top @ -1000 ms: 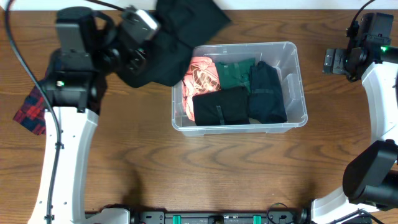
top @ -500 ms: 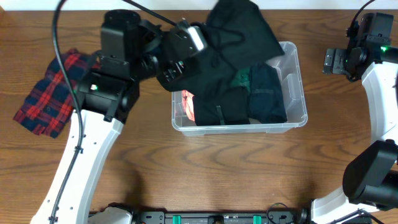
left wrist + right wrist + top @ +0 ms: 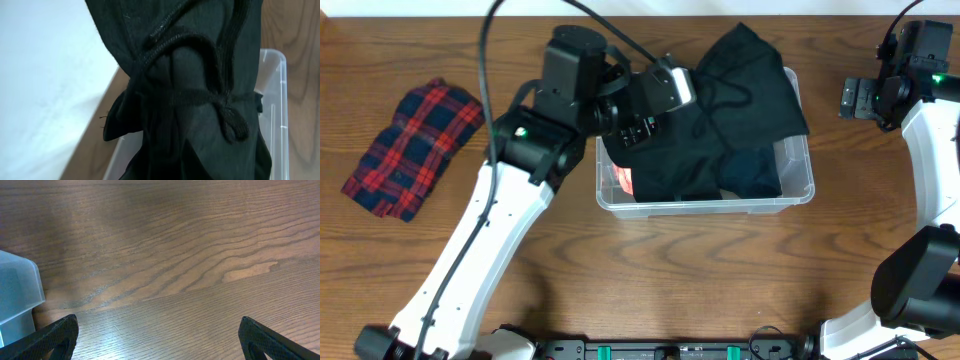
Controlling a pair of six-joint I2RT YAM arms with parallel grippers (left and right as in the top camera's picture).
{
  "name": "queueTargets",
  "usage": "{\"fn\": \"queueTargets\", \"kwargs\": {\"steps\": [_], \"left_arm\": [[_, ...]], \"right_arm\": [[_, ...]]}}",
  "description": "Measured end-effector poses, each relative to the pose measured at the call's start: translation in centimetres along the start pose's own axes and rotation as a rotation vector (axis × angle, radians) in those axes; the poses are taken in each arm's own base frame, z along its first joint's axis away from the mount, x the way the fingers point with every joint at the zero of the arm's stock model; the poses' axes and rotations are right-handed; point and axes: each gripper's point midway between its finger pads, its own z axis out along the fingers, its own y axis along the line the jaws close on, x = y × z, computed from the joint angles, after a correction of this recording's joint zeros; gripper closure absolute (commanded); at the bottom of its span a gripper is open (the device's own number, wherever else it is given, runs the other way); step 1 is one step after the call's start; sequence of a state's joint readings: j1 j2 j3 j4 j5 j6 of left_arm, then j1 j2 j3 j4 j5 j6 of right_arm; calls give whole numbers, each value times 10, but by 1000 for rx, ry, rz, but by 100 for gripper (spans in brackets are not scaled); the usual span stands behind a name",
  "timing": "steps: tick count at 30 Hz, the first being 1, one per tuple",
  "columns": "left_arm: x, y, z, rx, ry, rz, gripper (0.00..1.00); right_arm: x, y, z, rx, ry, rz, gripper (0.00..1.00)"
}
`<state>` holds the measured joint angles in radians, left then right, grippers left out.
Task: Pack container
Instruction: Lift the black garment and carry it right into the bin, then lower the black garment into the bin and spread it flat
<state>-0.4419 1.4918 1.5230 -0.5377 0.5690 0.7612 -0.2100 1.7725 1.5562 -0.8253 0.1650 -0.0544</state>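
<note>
Your left gripper (image 3: 685,105) is over the far-left part of the container (image 3: 802,188), with its fingers buried in a black garment (image 3: 745,80). It is clamped on that cloth. In the left wrist view the garment hangs bunched right in front of the lens, well above the tub's rim. A black drawstring cord (image 3: 200,95) loops and knots across the fabric. From overhead, the garment spreads over most of the container's opening and spills past its far rim.

The container sits on the bench (image 3: 620,280) right of centre, long side toward you. Under the black cloth you can see a navy folded piece (image 3: 752,172) against the right wall and a sliver of pink-orange fabric (image 3: 623,178) at the left wall. Whatever is printed on that pink-orange fabric is too small to read.

Your right gripper (image 3: 160,342) hangs over bare bench to the right of the container, well apart from it. Its fingers stand wide apart and hold nothing. One clear corner of the tub shows at the left edge of its wrist view.

A red-and-navy plaid cloth (image 3: 410,150) lies crumpled on the bench at far left, well apart from the container.
</note>
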Motion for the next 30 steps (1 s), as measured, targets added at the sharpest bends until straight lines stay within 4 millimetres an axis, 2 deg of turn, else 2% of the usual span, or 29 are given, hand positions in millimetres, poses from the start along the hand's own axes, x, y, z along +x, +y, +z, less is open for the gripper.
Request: {"fn": "queueTargets", "kwargs": {"steps": [7,23,30], "left_arm": [[21,-11,24,64,60,-38,94],[34,-25,23,113,119,-72,94],[40,-35,38,152,140,-76,94]], "right_arm": [[0,0,0,0,0,0,1],[0,0,0,0,0,0,1],[0,0,0,0,0,0,1]]}}
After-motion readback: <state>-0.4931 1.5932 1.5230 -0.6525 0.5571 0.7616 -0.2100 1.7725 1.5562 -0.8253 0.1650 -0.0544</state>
